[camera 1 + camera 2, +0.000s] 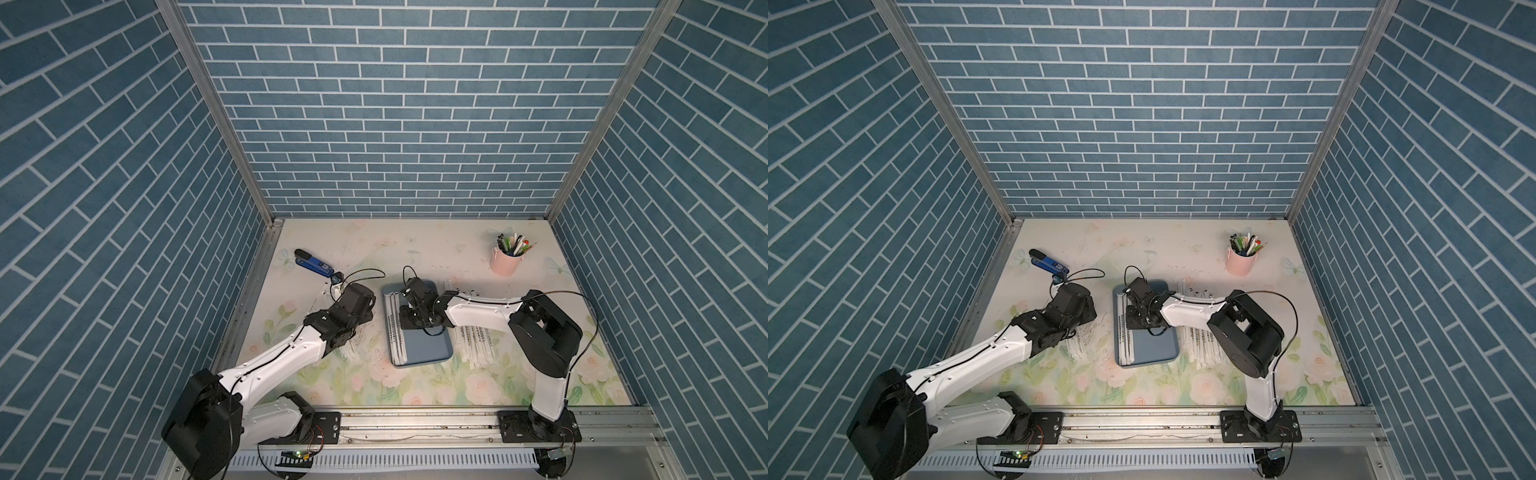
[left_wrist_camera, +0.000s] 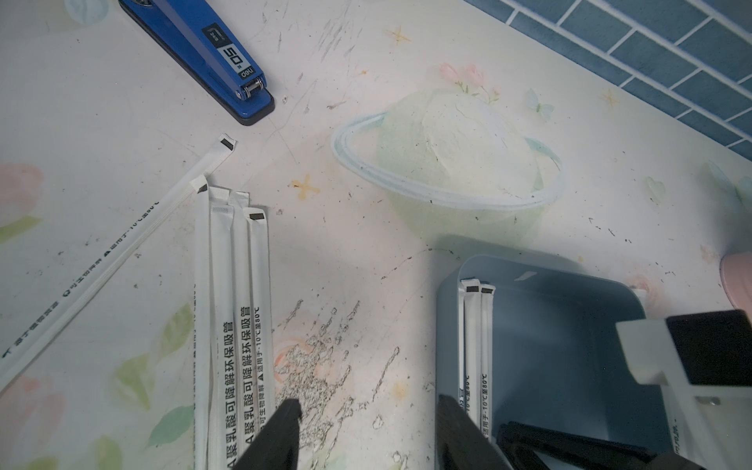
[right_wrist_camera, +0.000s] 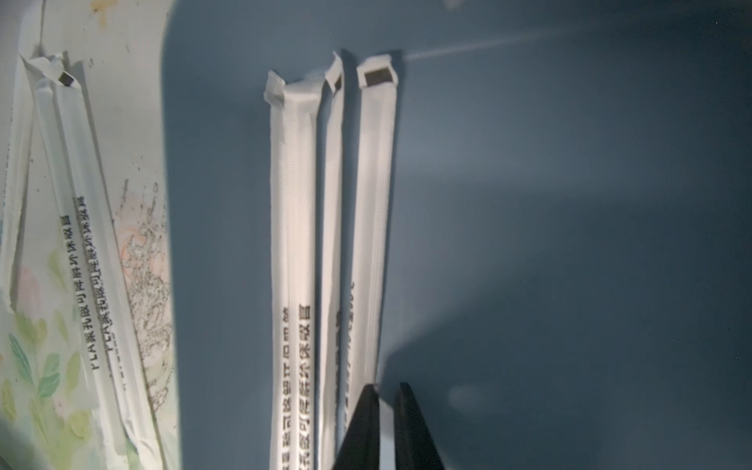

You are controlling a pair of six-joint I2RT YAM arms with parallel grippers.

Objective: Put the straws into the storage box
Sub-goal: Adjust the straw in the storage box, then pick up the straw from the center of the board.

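The blue-grey storage box (image 1: 432,349) lies mid-table, with four wrapped straws (image 3: 293,203) lengthwise along its left wall. My right gripper (image 3: 385,386) hangs low inside the box (image 3: 569,244). Its jaws are nearly together partway along the rightmost straw (image 3: 374,203), and a pale strip shows in the gap. My left gripper (image 2: 367,401) is open with nothing between its fingers. It hovers over bare table between a bundle of straws (image 2: 232,325) and the box's left wall (image 2: 447,325). More straws (image 1: 478,345) lie fanned out right of the box.
A blue-and-black stapler (image 1: 313,264) lies at the back left, close to my left wrist. One loose straw (image 2: 122,252) lies slanted beside the left bundle. A pink cup of pens (image 1: 506,259) stands at the back right. Blue brick walls enclose three sides.
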